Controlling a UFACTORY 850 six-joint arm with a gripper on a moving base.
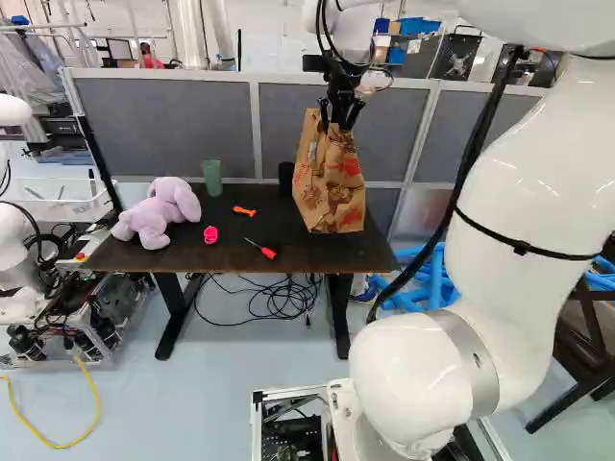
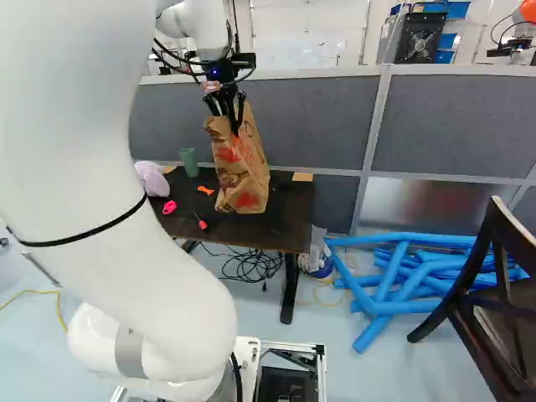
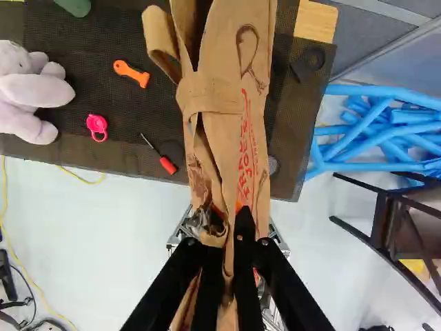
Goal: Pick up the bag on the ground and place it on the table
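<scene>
In the left base view my gripper [image 1: 338, 117] points down at the top of the brown paper bag [image 1: 330, 182], which is upright over the right part of the dark table [image 1: 173, 254]. The wrist view has the gripper [image 3: 233, 241] shut on the bag's crumpled upper edge, the paper bag [image 3: 231, 96] stretching ahead of the fingers. In the right base view the bag [image 2: 243, 172] tilts slightly; whether its bottom touches the tabletop I cannot tell.
On the table are a lilac plush toy [image 1: 159, 213], a green cup [image 1: 212, 178], an orange tool [image 1: 244, 210], a pink item [image 1: 210, 234] and a red screwdriver [image 1: 261, 249]. Blue tubes [image 2: 402, 280] and a dark chair [image 2: 494, 301] stand right. Another robot [image 1: 13, 250] is far left.
</scene>
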